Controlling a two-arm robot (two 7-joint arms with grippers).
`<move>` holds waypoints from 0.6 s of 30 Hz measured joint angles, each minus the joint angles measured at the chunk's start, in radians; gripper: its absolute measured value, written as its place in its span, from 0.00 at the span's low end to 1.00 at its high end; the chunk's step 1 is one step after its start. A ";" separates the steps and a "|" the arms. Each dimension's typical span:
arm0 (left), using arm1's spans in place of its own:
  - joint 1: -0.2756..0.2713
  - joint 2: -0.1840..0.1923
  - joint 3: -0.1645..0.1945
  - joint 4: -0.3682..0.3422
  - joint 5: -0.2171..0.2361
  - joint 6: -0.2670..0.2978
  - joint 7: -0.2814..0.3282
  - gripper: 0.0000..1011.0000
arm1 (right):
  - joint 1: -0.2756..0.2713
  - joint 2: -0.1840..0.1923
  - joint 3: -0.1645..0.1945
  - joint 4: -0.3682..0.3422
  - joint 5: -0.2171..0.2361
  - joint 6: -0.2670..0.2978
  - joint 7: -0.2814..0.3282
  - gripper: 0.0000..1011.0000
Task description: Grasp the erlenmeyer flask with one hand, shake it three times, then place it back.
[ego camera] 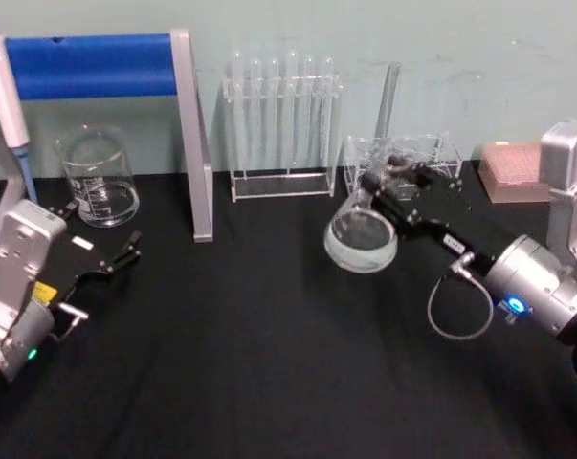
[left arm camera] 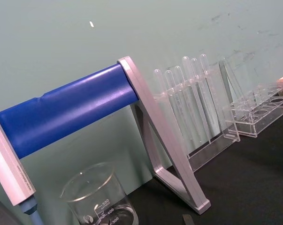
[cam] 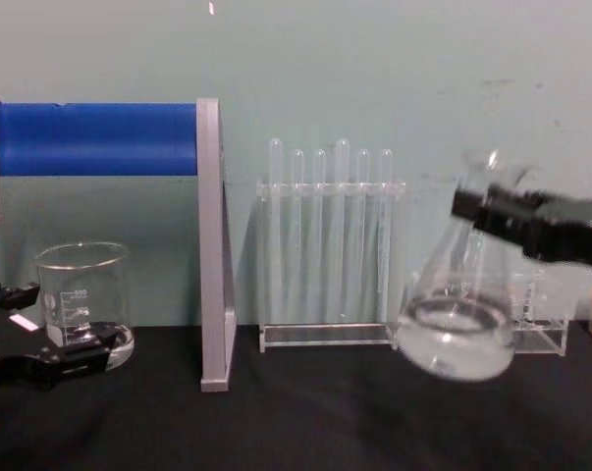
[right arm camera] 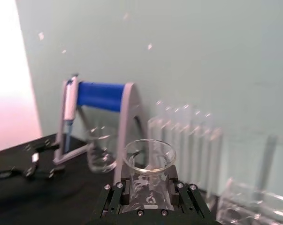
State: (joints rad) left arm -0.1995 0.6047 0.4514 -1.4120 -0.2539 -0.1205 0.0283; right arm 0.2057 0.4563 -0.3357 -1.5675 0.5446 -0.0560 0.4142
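Aloft: flask tilted in the right claw

The right claw (cam: pixel 492 211) pinches the erlenmeyer flask (cam: pixel 457 324) at its neck, holding it clear of the counter (ego camera: pixel 269 363). Its long axis leans: base down and toward the robot's left, mouth up by the claw. A little clear liquid seems pooled in the base. Setting it back likely means righting it first. The left claw (ego camera: pixel 106 273), spread, sits parked near the beaker (ego camera: pixel 99 179), which looks empty.

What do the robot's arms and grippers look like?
Both arms are silver-grey with black slim-fingered grippers. Behind the left gripper sit a yellow sticker and green light; behind the right gripper, a white label, looped grey cable and blue light.
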 joint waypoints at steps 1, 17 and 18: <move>0.000 0.000 0.000 0.000 0.000 0.000 0.000 0.99 | -0.005 -0.002 0.007 -0.012 -0.004 0.003 -0.013 0.44; 0.000 0.000 0.000 0.000 0.000 0.000 0.000 0.99 | -0.055 -0.040 0.084 -0.081 -0.060 0.033 -0.113 0.44; 0.000 0.000 0.000 0.000 0.000 0.000 0.000 0.99 | -0.055 -0.042 0.086 -0.081 -0.062 0.033 -0.113 0.44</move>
State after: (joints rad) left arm -0.1995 0.6047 0.4514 -1.4120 -0.2539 -0.1205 0.0283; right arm 0.1508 0.4143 -0.2501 -1.6483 0.4830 -0.0225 0.3009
